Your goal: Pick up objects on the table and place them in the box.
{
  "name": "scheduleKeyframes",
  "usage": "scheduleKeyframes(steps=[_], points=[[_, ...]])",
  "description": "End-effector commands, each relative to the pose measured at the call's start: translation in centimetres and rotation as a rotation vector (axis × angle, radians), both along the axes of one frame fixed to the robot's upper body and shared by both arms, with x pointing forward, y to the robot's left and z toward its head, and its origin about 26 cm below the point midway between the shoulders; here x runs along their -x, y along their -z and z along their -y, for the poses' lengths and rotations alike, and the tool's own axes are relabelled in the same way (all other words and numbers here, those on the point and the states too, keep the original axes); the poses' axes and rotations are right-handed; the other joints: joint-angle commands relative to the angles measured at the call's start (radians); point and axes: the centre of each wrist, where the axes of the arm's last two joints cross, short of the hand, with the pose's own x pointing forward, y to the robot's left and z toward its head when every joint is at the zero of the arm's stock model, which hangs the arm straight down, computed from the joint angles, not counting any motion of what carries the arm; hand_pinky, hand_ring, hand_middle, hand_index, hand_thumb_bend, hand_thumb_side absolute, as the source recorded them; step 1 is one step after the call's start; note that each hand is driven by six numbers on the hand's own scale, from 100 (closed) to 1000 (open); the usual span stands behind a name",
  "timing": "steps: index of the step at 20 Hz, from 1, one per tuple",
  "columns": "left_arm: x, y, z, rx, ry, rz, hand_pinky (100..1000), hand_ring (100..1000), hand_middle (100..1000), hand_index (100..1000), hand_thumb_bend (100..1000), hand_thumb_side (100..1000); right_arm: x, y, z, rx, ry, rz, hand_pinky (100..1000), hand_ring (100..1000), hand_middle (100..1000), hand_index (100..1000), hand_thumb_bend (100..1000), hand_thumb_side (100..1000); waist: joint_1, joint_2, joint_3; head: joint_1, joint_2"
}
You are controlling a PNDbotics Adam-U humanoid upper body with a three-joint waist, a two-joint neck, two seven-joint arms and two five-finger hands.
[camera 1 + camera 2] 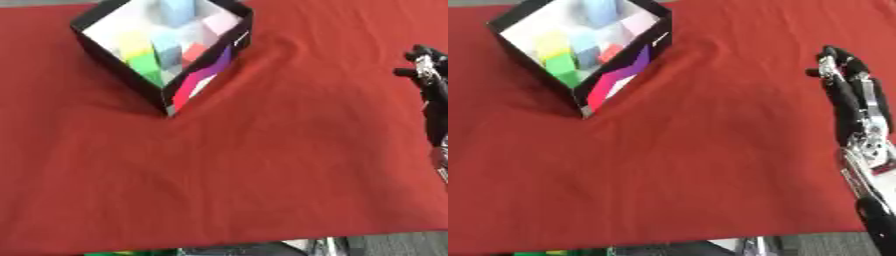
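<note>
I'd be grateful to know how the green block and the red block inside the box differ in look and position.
The green block looks larger than the red block. The green block lies nearer the box's near corner and left wall; the red block sits further right, by the wall with the pink and purple stripe. Both lie inside the box among pale blocks, untouched by the right hand, which is open at the right edge.

Table: covered in red cloth, lightly wrinkled | On it: open black box, far left, coloured blocks inside.
</note>
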Motion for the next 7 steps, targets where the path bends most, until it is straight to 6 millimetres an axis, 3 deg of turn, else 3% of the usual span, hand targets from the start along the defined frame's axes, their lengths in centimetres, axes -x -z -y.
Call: scheduleKeyframes(steps=[1,7], points=[[4.6,-1.9,-0.9,0.115,0.075,0.029,734,751,798,873,100,635,0.6,-2.0,0.6,0.023,0.013,0.083,1000,727,776,821,100,547,-0.009,-0.027,0.005,-0.018,0.001],[7.4,3.5,-2.3,0.29,0.065,-0.14,724,740,800,890,100,668,1.4,-2.6,0.3,0.03,0.036,0.152,1000,729,777,823,100,536,-0.038,-0.032,0.025,-0.018,-0.01]])
